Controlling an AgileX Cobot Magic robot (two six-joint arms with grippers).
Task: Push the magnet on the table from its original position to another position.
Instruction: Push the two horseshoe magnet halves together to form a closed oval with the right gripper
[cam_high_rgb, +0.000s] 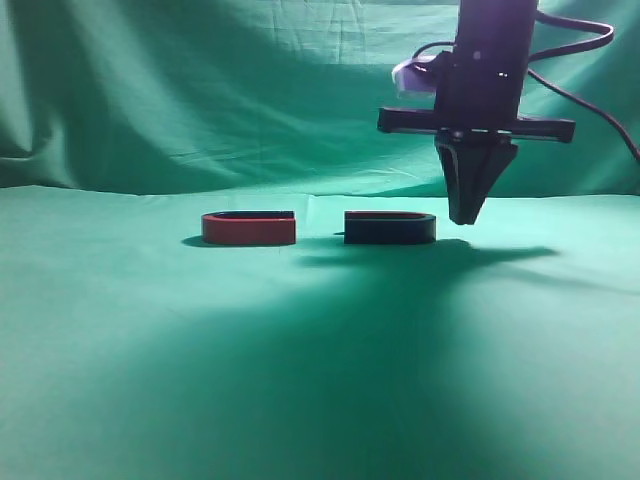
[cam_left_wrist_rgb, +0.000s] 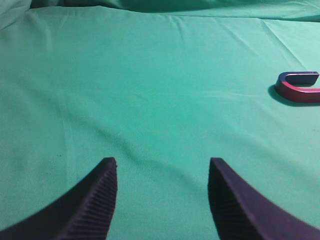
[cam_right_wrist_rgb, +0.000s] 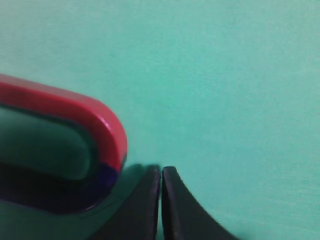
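The magnet (cam_high_rgb: 390, 228), dark navy with a thin reddish top edge, lies flat on the green table (cam_high_rgb: 300, 360) right of centre. My right gripper (cam_high_rgb: 467, 214) is shut, points down and hangs just right of the magnet's rounded end, low over the cloth. In the right wrist view the shut fingertips (cam_right_wrist_rgb: 161, 171) sit right beside the magnet's curved end (cam_right_wrist_rgb: 107, 137); I cannot tell whether they touch. My left gripper (cam_left_wrist_rgb: 162, 167) is open and empty over bare cloth, and it is out of the exterior view.
A red magnet of the same shape (cam_high_rgb: 248, 228) lies just left of the dark one, with a small gap between them. It also shows at the right edge of the left wrist view (cam_left_wrist_rgb: 299, 86). A green cloth backdrop (cam_high_rgb: 200, 90) rises behind the table.
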